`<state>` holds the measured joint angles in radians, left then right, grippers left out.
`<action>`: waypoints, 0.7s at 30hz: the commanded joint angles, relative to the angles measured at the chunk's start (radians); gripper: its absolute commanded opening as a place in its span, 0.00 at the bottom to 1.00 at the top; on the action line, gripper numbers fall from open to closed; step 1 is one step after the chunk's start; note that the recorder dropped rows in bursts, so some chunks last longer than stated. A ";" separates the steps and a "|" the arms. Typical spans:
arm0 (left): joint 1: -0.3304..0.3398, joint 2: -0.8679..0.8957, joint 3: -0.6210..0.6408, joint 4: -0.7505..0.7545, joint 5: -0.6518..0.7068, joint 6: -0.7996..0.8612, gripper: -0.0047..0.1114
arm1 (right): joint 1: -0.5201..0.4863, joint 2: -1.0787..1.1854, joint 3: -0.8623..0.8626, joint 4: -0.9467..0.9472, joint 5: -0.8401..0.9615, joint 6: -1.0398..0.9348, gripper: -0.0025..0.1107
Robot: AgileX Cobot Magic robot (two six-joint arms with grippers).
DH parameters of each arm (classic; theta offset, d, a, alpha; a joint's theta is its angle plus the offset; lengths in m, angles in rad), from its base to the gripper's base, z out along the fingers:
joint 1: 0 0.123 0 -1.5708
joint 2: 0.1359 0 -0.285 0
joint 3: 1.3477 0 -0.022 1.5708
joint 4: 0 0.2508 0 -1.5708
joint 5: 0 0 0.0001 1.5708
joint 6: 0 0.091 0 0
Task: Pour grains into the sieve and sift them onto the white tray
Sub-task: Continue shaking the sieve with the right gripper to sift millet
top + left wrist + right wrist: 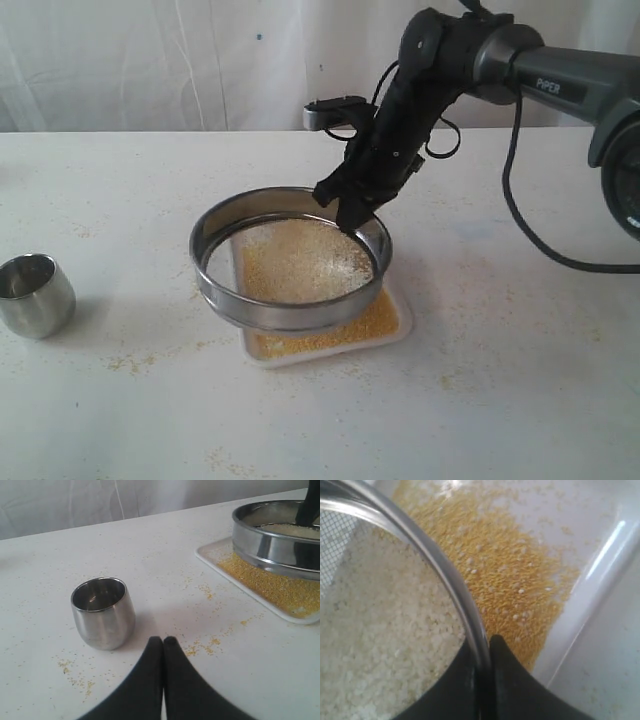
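The round steel sieve (290, 300) hangs tilted just above the white tray (400, 335). My right gripper (350, 212) is shut on the sieve's far rim (447, 567), one finger inside and one outside. Pale whitish grains (300, 255) lie on the mesh (375, 630). Yellow meal (510, 580) covers the tray floor under the sieve (275, 582). My left gripper (163, 641) is shut on nothing and rests low over the table, apart from the sieve (272, 542) and tray (212, 560).
A small rounded steel cup (35, 293) stands upright at the table's left, just ahead of my left fingers (102, 611). Yellow specks (207, 645) are scattered over the white table. The right arm's cable (530, 230) loops down at the right. A white curtain hangs behind.
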<state>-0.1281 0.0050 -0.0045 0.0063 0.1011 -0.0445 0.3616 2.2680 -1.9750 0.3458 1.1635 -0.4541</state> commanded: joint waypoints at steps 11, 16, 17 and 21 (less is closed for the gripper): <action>0.000 -0.005 0.005 -0.006 -0.003 0.000 0.04 | 0.007 -0.017 -0.007 -0.061 -0.073 0.040 0.02; 0.000 -0.005 0.005 -0.006 -0.003 0.000 0.04 | 0.004 -0.020 -0.007 0.112 0.058 -0.249 0.02; 0.000 -0.005 0.005 -0.006 -0.003 0.000 0.04 | 0.004 -0.019 -0.007 0.040 -0.003 -0.115 0.02; 0.000 -0.005 0.005 -0.006 -0.003 0.000 0.04 | -0.009 -0.022 -0.012 0.176 0.004 -0.077 0.02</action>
<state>-0.1281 0.0050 -0.0045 0.0063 0.1011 -0.0445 0.3665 2.2642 -1.9790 0.3319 1.1094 -0.3904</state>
